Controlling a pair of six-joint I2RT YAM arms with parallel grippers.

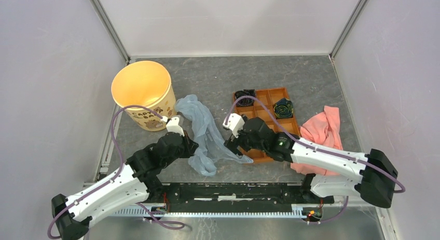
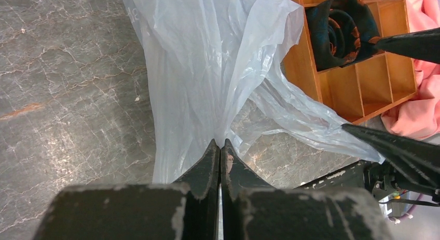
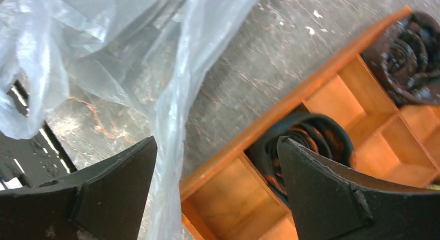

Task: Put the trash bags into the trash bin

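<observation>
Top, left-wrist and right-wrist views of the bag-loading step. The trash bin (image 1: pixel 142 92) stands upright on the table (image 1: pixel 207 74), mouth open and with no plastic inside it. The trash bag (image 1: pixel 205 131) is crumpled and partly lifted just beside the bin on its right. Its long axis runs from a bunched end near the bin's side toward the arm bases, so the far end is the part closest to the bin. The left gripper (image 1: pixel 189 146) sits at the bag's near half, on the bin's side of it. In the wrist view the left gripper (image 2: pixel 220 146) has its jaws pressed together with the film gathered into pleats at the tips, which reads as a pinch on the plastic. The right gripper (image 1: pixel 232 144) is on the bag's other side, farther from the bin. Seen from its wrist, the right gripper (image 3: pixel 215 144) is spread wide, a strand of film hanging just inside one finger and nothing clamped. Beyond it from the bin lie the orange tray (image 1: pixel 262 102), holding dark coiled items (image 1: pixel 283 108), and then the pink cloth (image 1: pixel 324 128). The left arm is the nearer to the bin, so the carry would likely run up and away from the bases, leftward over the rim. The trailing film may snag on the rim.
</observation>
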